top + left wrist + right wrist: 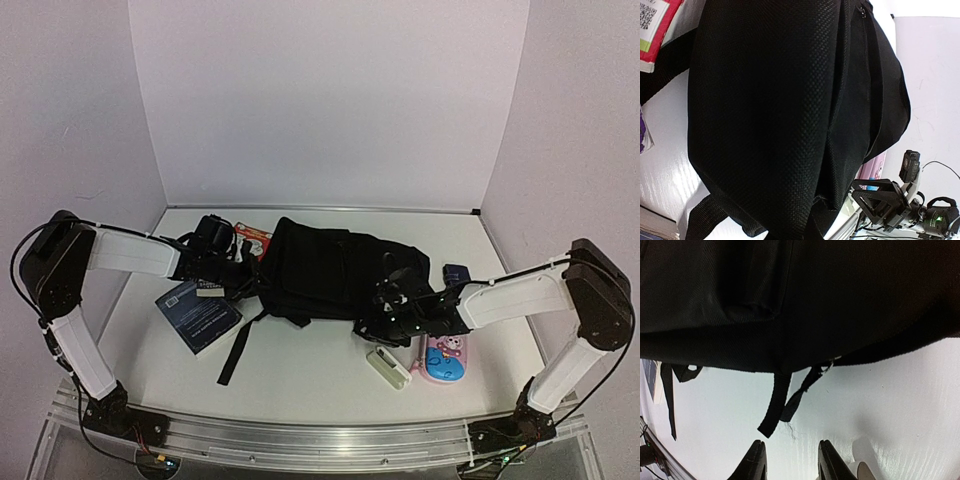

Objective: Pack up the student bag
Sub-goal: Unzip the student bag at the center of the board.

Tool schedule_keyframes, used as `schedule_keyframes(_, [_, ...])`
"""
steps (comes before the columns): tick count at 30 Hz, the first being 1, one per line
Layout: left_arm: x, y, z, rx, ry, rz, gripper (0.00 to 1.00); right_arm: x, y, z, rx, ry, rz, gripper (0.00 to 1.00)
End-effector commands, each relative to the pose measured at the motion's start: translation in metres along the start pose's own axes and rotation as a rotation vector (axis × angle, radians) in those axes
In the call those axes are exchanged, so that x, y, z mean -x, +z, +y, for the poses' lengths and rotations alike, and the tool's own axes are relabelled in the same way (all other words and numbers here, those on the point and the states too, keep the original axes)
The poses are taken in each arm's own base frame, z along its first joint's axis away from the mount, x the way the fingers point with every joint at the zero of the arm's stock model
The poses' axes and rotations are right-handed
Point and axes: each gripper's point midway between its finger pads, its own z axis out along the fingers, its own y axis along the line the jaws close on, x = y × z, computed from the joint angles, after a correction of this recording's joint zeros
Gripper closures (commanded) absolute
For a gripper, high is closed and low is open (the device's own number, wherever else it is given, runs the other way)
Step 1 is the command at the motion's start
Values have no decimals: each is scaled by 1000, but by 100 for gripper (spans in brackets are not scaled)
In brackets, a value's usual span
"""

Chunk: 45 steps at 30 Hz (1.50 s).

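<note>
The bag (325,270) lies flat mid-table (300,385), between my two grippers. My left gripper (228,268) is clenched at the bag's left end, but I cannot tell whether any cloth is caught in it. My right gripper (790,445) stands parted and empty, low over the table just beside the bag's near edge.

The worst risk, I judge, is a thin pinch. The cloth is limp, so I may hold one layer, or none, and a pull would slide free or drag the whole bag instead of opening it. A dragged bag could shove the book (197,315) or the red pack (253,238) at its left. A loose strap (775,410) hangs right ahead of my right fingers and could snag them. My right arm also passes close over the pink case (443,358) and the white box (388,366) and could knock them.

The bag is black coarse weave, pebbled, with a rounded end and a zipper (863,30) along a seam. The straps are flat webbing, one of them frayed. The table is glossy white. The pink case looks smooth and rounded, and the book is flat with a dark cover.
</note>
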Motion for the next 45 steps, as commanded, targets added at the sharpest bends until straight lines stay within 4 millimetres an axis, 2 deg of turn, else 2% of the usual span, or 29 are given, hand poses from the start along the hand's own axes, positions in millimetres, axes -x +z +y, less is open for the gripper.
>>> schedule_keyframes(1, [21, -24, -56, -131, 99, -80, 100, 7, 5, 7, 6, -20, -45, 67])
schedule_keyframes(4, [22, -25, -58, -135, 101, -78, 100, 5, 9, 15, 11, -43, -40, 67])
schedule_keyframes(9, [21, -26, -59, -136, 100, -80, 100, 1, 21, 11, -20, -28, -29, 73])
schedule_keyframes(14, [21, -28, -59, -134, 100, -82, 100, 12, 27, 13, -47, -34, -77, 74])
schedule_keyframes(18, [22, -30, -61, -137, 105, -89, 100, 17, 35, 7, -89, -22, -107, 74])
schedule_keyframes(22, [22, -30, -58, -120, 106, -90, 100, 20, 40, 3, -117, -12, -125, 90])
schedule_keyframes(25, [26, -31, -53, -83, 120, -95, 100, 26, 31, 2, -128, -4, -154, 100])
schedule_keyframes(29, [42, -34, -45, -55, 149, -111, 100, 35, 8, -2, -148, -2, -202, 100])
schedule_keyframes(32, [58, -35, -39, -45, 184, -117, 100, 37, -3, -5, -155, -7, -211, 100])
schedule_keyframes(39, [103, -43, -27, -7, 319, -150, 100, 33, -6, -14, -149, -32, -164, 100])
schedule_keyframes(45, [140, -36, -33, 0, 428, -191, 100, 25, -3, -15, -121, -90, -98, 100])
